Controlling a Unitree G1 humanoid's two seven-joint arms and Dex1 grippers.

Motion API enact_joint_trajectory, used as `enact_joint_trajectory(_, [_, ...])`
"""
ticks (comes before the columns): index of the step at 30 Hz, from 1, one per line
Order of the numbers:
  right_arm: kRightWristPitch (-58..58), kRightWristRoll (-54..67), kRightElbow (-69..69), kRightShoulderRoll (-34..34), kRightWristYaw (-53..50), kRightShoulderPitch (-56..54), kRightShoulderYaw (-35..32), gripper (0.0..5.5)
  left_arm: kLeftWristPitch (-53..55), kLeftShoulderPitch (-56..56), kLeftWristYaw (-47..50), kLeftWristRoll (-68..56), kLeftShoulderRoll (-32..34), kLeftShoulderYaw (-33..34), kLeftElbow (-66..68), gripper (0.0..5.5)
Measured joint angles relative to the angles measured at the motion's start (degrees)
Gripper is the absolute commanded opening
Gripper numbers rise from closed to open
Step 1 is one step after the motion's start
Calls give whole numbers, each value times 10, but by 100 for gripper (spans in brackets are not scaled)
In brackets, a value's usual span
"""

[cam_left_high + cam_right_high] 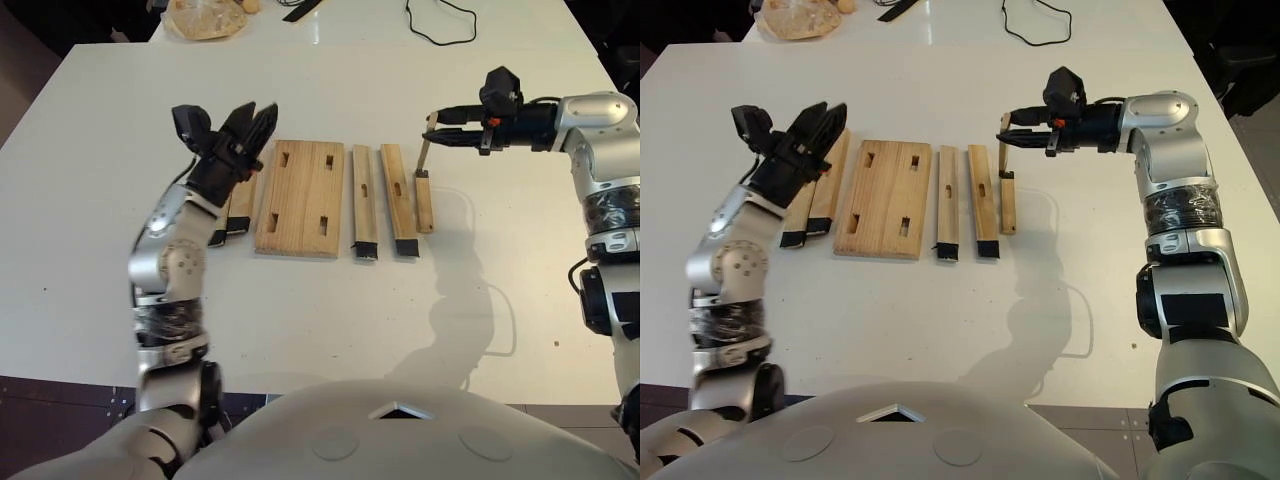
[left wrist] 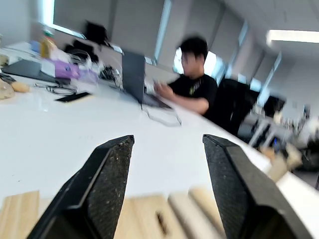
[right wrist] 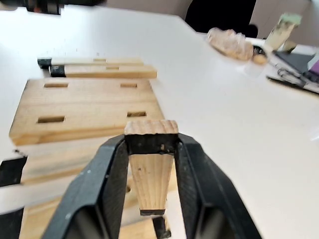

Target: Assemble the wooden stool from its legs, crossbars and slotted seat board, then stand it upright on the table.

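The right claw (image 1: pixel 432 128) is clamped on one end of a crossbar (image 1: pixel 424 155) hanging upright right of the seat board (image 1: pixel 300 197), and the left claw (image 1: pixel 255 125) is part open left of it; that end-grip may let the bar pivot or slip.

The right hand (image 3: pixel 151 145) is gripping a short wooden crossbar (image 3: pixel 149 181) by its upper end, its two black fingers (image 3: pixel 110 174) pressing on the piece from either side. The crossbar is hanging down from the grip and narrowing toward a dark lower tip, with the white bench (image 3: pixel 214 104) spreading out behind it. Beyond it the slotted seat board (image 3: pixel 84 107) is lying flat, showing four rectangular slots. Just past the board two legs (image 3: pixel 99 72) are lying side by side, their black-capped ends pointing the same way. The nearer legs (image 3: pixel 45 172), pale with black ends, are lying blurred beside the hand. A crinkled clear bag (image 3: pixel 229 42) is sitting far off on the bench.
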Motion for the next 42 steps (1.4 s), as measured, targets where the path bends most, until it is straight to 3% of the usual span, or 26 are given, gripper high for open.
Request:
enact_joint_trajectory(5, [-48, -3, 48, 20, 49, -18, -1, 129, -24, -9, 79, -8, -109, -21, -15, 256])
enact_joint_trajectory(24, [-144, -25, 132, 72, 111, -38, -4, 129, -53, -26, 90, 12, -113, -65, 40, 256])
enact_joint_trajectory(42, [-99, -24, 171, 70, 123, -35, -24, 129, -64, -18, 105, 11, -110, -35, 36, 256])
